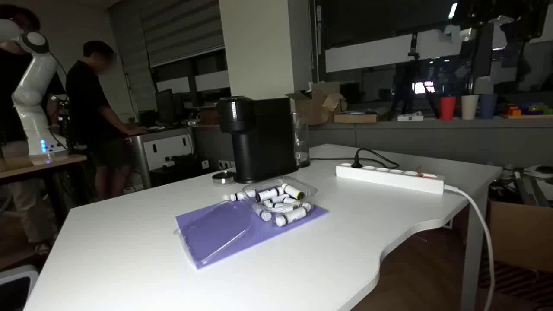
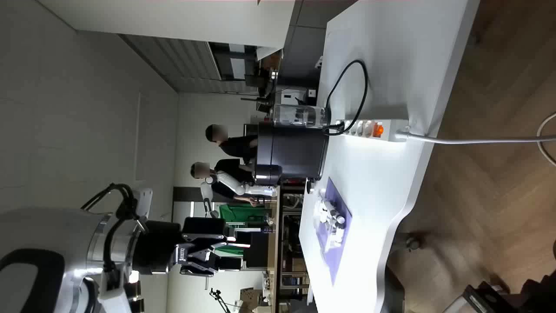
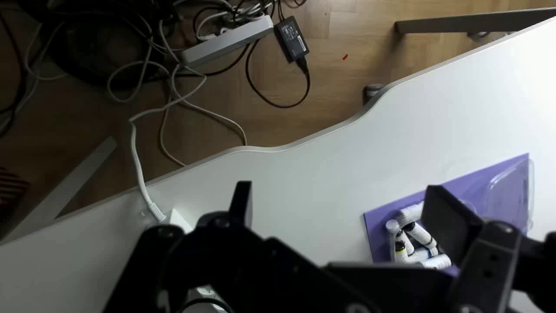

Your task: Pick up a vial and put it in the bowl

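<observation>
Hand [image 3: 339,191]: fingers [image 3: 449,221] wide apart, nothing btwn. In an exterior view it hangs well above the desk [image 2: 382,174], so prob pre-grasp.

Vials [image 3: 420,234] come next: R of the gap's middle in the wrist view & partly hidden by the finger on that side, so the move must shift that way first, then go down. Only 1 hand in play, no choice to make.

They're jumbled in a clear tray [image 1: 312,192] on a purple mat [image 1: 233,246], long axes all over. Yellow-banded vial [image 3: 401,255] runs approx. square to the line the fingers close along, so prob best pick w/o much twist. Edge vial [image 3: 410,212], nearest the desk's wavy side, lies nearly along that line; wd need a big turn. Tray wall cd foul a finger either way. Clear lid [image 1: 218,226] on the mat beside the tray, n/a for now.

Farther: bowl [image 1: 223,180], low & round, on the desk just beside the black machine [image 1: 270,138]; can't tell if they touch. Carry shd be short, w/ the machine the main thing to miss. Bg: 2nd white arm [image 1: 32,86], not involved, I'd guess.
</observation>
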